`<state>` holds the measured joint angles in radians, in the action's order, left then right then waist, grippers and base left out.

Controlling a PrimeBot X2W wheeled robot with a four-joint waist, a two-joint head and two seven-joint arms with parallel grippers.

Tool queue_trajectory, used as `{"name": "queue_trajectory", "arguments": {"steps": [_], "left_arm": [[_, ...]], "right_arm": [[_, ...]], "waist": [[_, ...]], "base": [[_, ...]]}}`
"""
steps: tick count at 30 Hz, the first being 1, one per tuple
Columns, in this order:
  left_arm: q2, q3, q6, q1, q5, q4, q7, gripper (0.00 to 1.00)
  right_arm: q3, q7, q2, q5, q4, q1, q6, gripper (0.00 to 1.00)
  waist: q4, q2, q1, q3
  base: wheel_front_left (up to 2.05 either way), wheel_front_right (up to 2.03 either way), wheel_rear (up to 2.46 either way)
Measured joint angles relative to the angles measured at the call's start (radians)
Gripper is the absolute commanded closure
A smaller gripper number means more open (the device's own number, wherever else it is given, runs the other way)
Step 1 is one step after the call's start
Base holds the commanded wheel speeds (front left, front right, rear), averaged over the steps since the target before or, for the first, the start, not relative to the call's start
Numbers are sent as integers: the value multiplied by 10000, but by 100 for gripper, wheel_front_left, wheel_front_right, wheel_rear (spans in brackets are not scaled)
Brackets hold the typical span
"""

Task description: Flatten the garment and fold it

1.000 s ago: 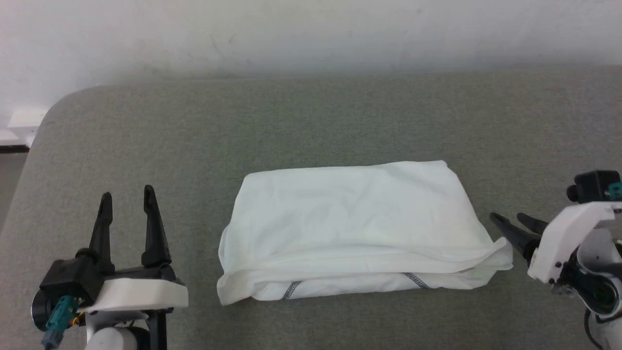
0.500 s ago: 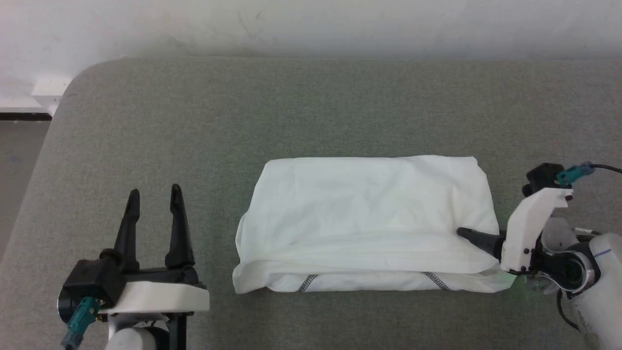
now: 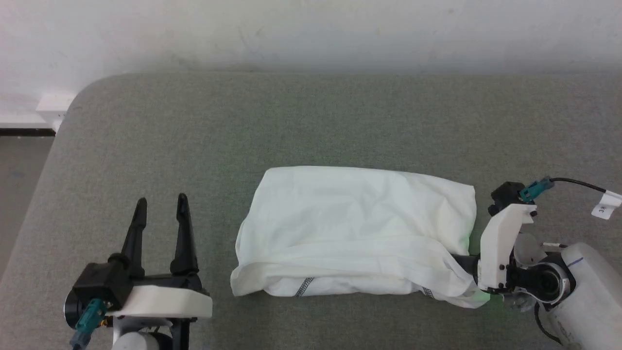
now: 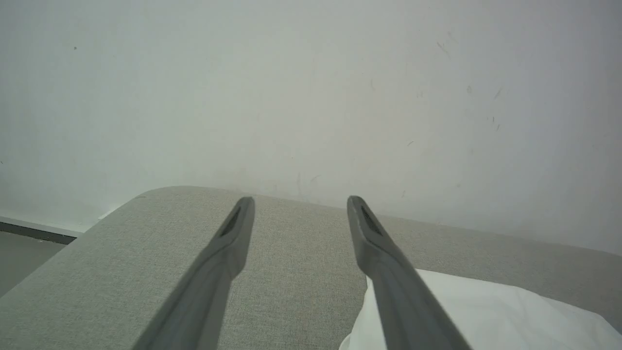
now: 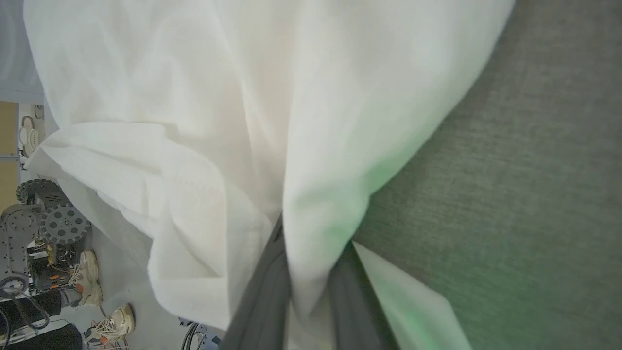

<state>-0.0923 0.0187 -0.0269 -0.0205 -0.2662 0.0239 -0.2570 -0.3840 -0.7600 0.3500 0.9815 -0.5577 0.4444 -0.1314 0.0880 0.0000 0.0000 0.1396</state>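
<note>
White garment point(image 3: 354, 228), cable tag point(image 3: 606, 205) (print unreadable)

One garment point(image 3: 354, 228), one grey surface point(image 3: 291, 121) (two claws point(image 3: 161, 201) point(image 5: 313, 238)).

The shirt point(image 3: 350, 218) is white, with dark grey zigzag stitching point(image 3: 302, 287) at its near edge. The table point(image 3: 291, 121) is grey-green. The left gripper point(image 3: 162, 199) is black, its mount point(image 3: 165, 301) white.
</note>
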Motion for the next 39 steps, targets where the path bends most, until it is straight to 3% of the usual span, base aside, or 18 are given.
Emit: {"name": "queue_trajectory", "arguments": {"steps": [8, 16, 21, 27, 33, 39], "left_arm": [[61, -100, 84, 354, 132, -117, 0, 0], [104, -96, 100, 527, 128, -203, 0, 0], [98, -102, 96, 538, 128, -203, 0, 0], [100, 0, 98, 500, 128, -228, 0, 0], [107, 128, 174, 282, 128, -316, 2, 0], [176, 345, 301, 58, 117, -481, 0, 0]], "right_arm": [[-316, 1444, 1131, -257, 1043, -429, 0, 100], [393, 1475, 2401, -784, 1246, -1416, 0, 100], [792, 1396, 2583, -1185, 1741, -1441, 0, 100], [422, 487, 1799, -1653, 2665, -739, 0, 100], [-669, -322, -63, -1868, 2999, 137, 0, 100], [-1611, -374, -1513, -1787, 2217, 432, 0, 100]], "waist": [[-131, 0, 0, -528], [-336, 0, -1, -823], [-421, 0, -1, -814], [-467, 0, 0, -670], [-413, 0, 0, -553], [-140, 0, 0, -428]], "base": [[0, 0, 0], [0, 0, 0], [0, 0, 0], [0, 0, 0], [0, 0, 0], [0, 0, 0]]}}
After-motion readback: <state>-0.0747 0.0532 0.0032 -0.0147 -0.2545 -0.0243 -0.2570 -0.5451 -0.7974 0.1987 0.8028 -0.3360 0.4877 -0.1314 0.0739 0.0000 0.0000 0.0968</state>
